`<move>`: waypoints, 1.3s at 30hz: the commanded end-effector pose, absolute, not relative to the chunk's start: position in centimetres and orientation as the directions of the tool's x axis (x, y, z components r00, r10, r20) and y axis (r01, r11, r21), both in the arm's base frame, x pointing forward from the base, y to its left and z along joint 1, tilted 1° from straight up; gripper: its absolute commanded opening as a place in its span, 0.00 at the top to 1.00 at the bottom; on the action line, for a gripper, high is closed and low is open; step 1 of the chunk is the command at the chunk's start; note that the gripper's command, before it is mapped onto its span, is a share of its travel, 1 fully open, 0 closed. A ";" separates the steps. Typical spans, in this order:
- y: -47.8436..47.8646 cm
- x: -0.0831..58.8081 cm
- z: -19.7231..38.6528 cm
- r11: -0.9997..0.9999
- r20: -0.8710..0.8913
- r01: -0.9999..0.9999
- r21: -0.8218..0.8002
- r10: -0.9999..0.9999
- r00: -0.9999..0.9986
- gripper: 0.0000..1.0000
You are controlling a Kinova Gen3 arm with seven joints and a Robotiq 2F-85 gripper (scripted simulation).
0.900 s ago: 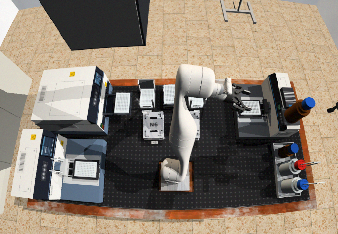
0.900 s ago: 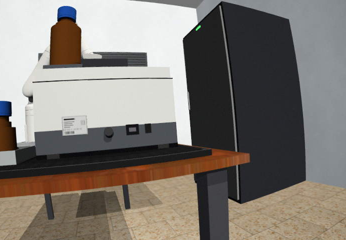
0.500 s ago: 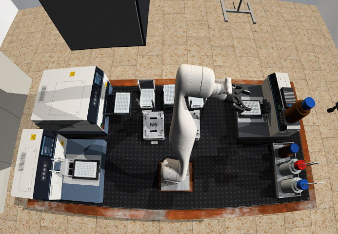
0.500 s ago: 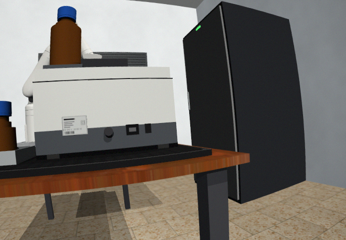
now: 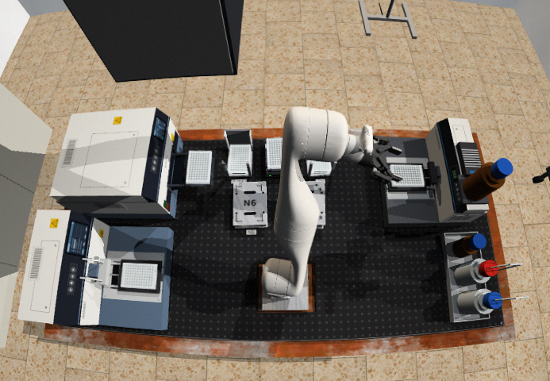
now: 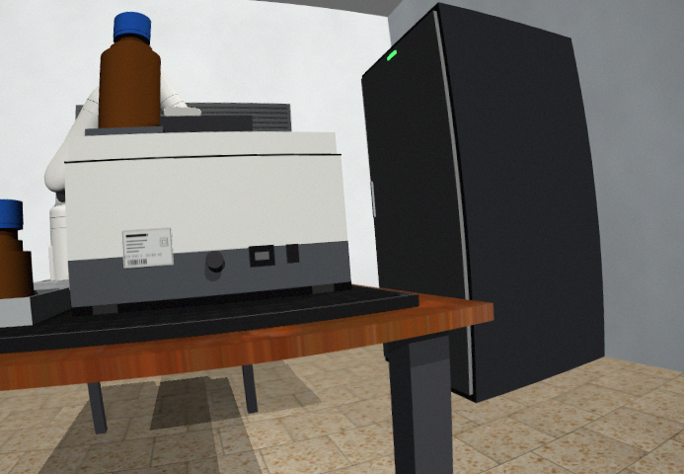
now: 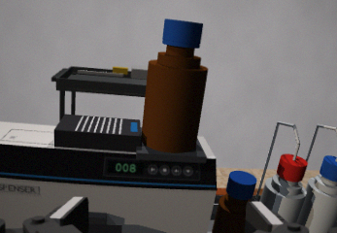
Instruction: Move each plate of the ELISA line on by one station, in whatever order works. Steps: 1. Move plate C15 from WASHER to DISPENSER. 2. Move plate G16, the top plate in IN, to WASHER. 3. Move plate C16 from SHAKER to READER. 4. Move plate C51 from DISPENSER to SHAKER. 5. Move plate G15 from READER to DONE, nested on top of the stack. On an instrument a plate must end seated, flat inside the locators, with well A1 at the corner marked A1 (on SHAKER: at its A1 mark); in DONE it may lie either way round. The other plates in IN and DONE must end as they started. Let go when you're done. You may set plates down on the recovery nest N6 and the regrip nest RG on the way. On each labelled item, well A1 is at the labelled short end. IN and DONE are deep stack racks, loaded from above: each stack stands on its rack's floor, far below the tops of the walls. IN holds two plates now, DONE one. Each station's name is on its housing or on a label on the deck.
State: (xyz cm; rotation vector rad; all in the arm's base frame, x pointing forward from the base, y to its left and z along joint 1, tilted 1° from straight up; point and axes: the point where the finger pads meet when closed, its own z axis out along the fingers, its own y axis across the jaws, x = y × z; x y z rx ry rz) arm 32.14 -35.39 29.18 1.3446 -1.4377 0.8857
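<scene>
Gripper (image 5: 385, 167) wide open, empty, at near short end of plate (image 5: 406, 175) on DISPENSER (image 7: 11, 188): prob. step 4, C51→SHAKER; next: drop, straddle, clamp.

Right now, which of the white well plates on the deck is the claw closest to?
The plate on the dispenser's tray at the right. The open claw hangs at its left edge; the other plates lie left of the arm.

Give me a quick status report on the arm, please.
Gripper open, empty, at the DISPENSER. Plate seated there, not gripped. Nothing visibly blocking.
</scene>
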 end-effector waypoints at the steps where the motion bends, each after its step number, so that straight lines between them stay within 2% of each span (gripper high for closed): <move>1: -34.5 32.1 29.0 0.150 0.944 -0.986 0.079 -0.329 0.025 0.00; 39: -26.2 31.6 26.7 0.296 0.819 -0.955 -0.025 -0.542 -0.190 0.00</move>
